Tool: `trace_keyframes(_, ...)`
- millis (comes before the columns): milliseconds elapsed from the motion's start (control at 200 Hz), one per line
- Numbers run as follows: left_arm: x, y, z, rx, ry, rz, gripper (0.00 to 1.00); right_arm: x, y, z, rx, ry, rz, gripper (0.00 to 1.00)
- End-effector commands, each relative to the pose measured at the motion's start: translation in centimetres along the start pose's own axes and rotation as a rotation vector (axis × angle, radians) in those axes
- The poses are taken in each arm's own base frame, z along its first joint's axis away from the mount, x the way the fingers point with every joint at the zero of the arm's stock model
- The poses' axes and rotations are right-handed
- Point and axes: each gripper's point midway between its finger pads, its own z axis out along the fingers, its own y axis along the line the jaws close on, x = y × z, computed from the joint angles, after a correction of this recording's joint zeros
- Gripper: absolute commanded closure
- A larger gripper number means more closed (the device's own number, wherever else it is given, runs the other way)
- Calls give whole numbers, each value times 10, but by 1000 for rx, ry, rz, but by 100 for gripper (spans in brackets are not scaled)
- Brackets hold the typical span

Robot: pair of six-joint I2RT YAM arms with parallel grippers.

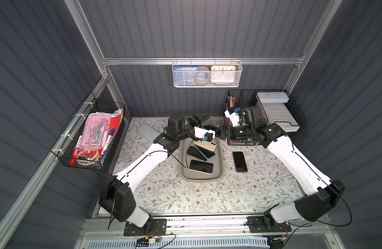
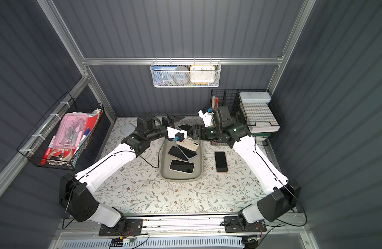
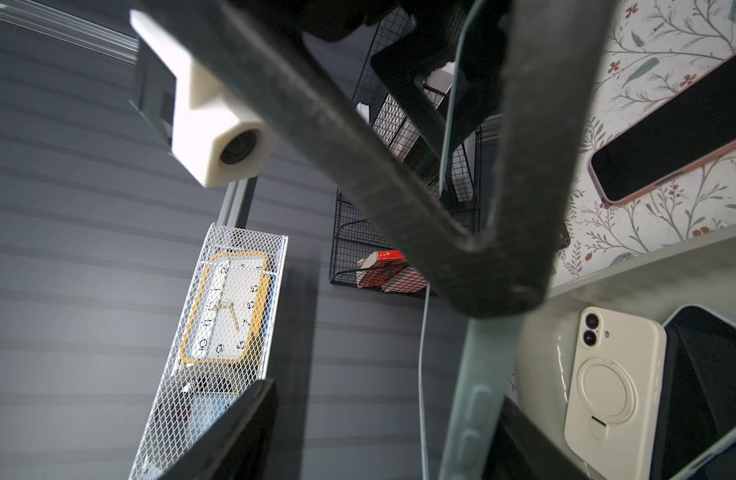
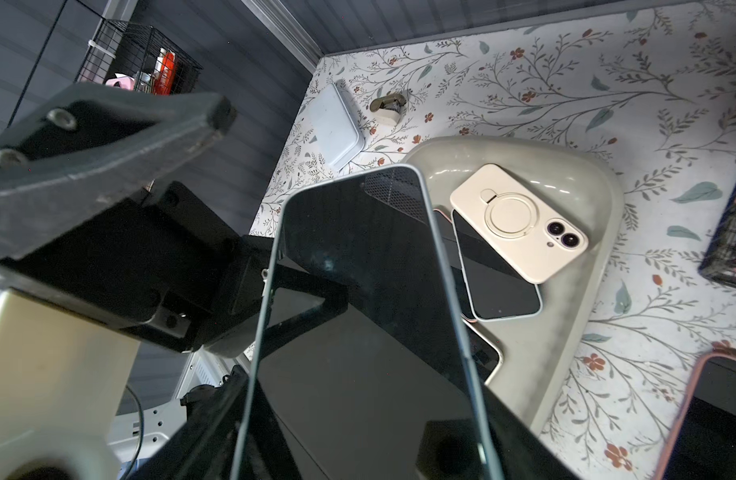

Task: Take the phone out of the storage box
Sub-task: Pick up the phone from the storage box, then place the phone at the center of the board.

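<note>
Pale blue-green casing edges the phone (image 4: 358, 311) that hangs in the air over the far end of the storage box (image 1: 198, 177), screen dark, between the two arms where they meet. The left tool (image 3: 382, 338) stands wide. In the left wrist view its fingers are well apart, with the phone's thin edge just beside one and clear of the other, so it clamps nothing. The right tool (image 1: 218, 131) is then the only support. Its jaws are spread broad, and I judge them closed across the phone's width, though the contact itself is hard to see. So the phone is out of the box but not yet on the bench (image 1: 185, 200). The main danger is a drop: a hold on two smooth case edges, with much of the phone's length reaching past the jaws, could let it swing or slide. It would then land on the cream phone (image 1: 206, 144) and the three dark-screened phones (image 1: 201, 166) lying in the box. The left finger nearest the phone could also snag the case if that arm pulls away at an angle. A pink-edged phone (image 1: 239, 161) lies on the bench near the box, so a careless set-down could stack one on the other. The black wire basket (image 1: 244, 99) also crowds the right wrist.
</note>
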Motion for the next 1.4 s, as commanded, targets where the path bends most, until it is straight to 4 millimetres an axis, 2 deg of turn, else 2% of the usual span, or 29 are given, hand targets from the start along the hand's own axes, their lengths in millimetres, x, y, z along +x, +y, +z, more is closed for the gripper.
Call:
trace_keyframes(0, -6, 13, -10, -44, -4, -23, 20, -21, 18, -21, -67, -113, -17, 52)
trace_keyframes(225, -7, 15, -15, -50, 3, -64, 18, -29, 5, -39, -38, -195, 34, 53)
trace_keyframes(390, -8, 19, -18, -74, 1, -179, 14, -23, -16, -56, 54, -236, 38, 53)
trace_keyframes(500, -9, 23, -19, -100, -13, -305, 10, -9, -37, -65, 149, -241, 44, 53)
trace_keyframes(525, -5, 25, -19, -120, 4, -346, 10, -8, -35, -76, 159, -266, 30, 53)
trace_keyframes(670, 0, 39, -21, -185, 12, -599, 10, 18, -57, -90, 250, -260, 33, 53)
trace_keyframes(786, 8, 49, -27, -243, 38, -808, 11, 36, -75, -100, 337, -256, 39, 53)
trace_keyframes(906, 23, 50, -28, -291, 91, -1017, 12, 57, -93, -108, 413, -225, 55, 53)
trace_keyframes(1021, 38, 34, -21, -270, 170, -1190, 13, 77, -115, -114, 500, -184, 74, 52)
trace_keyframes(1196, 49, 9, -13, -220, 251, -1349, 14, 98, -145, -119, 585, -149, 68, 55)
trace_keyframes(1396, 54, -13, -8, -193, 285, -1443, 15, 108, -168, -120, 580, -179, 32, 57)
